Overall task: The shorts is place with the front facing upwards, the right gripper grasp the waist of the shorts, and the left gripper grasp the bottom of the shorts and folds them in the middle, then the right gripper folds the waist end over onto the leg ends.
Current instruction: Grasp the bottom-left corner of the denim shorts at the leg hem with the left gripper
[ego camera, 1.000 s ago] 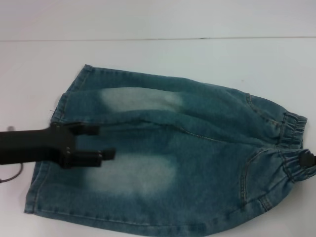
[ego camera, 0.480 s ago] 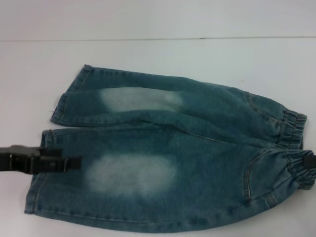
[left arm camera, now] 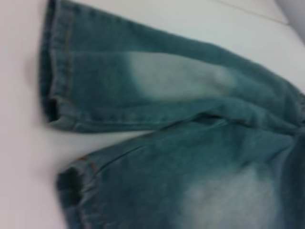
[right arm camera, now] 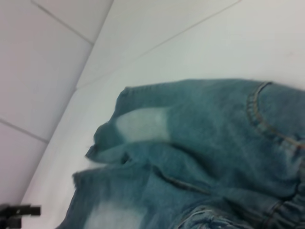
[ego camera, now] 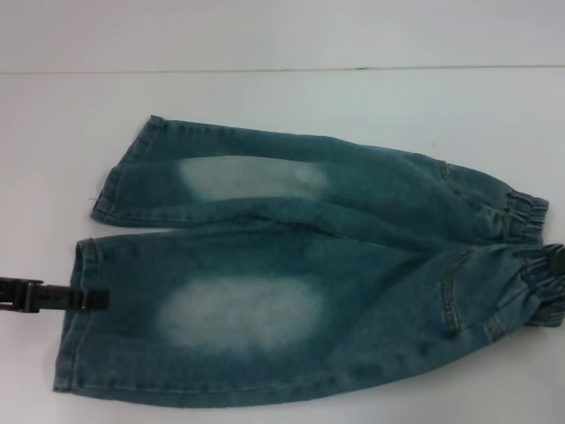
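Note:
Blue denim shorts (ego camera: 291, 256) lie front up on the white table, with the leg ends (ego camera: 72, 327) at the left and the elastic waist (ego camera: 525, 221) at the right. My left gripper (ego camera: 95, 299) reaches in low from the left edge, its tip just over the near leg's hem. Only a dark bit of my right gripper (ego camera: 556, 261) shows at the right edge. It sits at the near end of the waist, where the cloth is bunched and drawn up. Both hems of the shorts (left arm camera: 157, 124) appear in the left wrist view, and the shorts (right arm camera: 205, 138) fill the lower right part of the right wrist view.
The white table (ego camera: 265, 97) runs on behind the shorts to a seam line at the back. Bare tabletop lies left of the hems. My left gripper (right arm camera: 19, 210) shows small and far off in the right wrist view.
My left gripper drew back leftwards from over the near leg to its hem. At the right edge the near waist end shifted with my right gripper, and the cloth there creased.

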`<action>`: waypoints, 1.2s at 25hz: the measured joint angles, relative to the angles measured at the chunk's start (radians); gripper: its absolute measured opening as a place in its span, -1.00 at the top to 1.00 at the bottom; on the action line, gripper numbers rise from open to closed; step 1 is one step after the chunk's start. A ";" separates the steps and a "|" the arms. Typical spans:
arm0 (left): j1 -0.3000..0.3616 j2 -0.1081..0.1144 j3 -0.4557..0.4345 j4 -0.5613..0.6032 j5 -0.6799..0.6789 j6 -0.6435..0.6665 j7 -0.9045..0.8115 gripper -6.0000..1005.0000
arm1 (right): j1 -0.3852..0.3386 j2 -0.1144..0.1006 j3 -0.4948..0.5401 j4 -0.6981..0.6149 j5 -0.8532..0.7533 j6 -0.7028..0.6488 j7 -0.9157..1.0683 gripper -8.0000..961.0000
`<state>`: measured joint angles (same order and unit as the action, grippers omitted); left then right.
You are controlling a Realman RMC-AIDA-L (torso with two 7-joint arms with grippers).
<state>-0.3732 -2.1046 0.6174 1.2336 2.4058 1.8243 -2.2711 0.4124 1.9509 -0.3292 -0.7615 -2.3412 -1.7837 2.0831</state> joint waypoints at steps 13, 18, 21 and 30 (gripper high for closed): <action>-0.019 0.004 0.006 0.023 0.151 0.037 -0.165 -0.86 | 0.028 -0.005 0.007 0.009 -0.003 0.014 0.006 0.89; -0.021 0.001 0.010 0.021 0.197 0.050 -0.184 -0.86 | 0.028 -0.005 0.005 0.009 -0.004 0.017 0.004 0.89; -0.026 -0.004 0.012 0.009 0.223 0.050 -0.186 -0.86 | 0.028 -0.005 0.005 0.009 -0.004 0.018 0.001 0.89; -0.043 -0.016 0.026 -0.016 0.238 0.048 -0.186 -0.86 | 0.029 -0.005 0.005 0.008 -0.004 0.014 -0.007 0.89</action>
<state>-0.4158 -2.1210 0.6433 1.2179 2.6438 1.8722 -2.4572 0.4411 1.9461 -0.3237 -0.7532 -2.3455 -1.7695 2.0766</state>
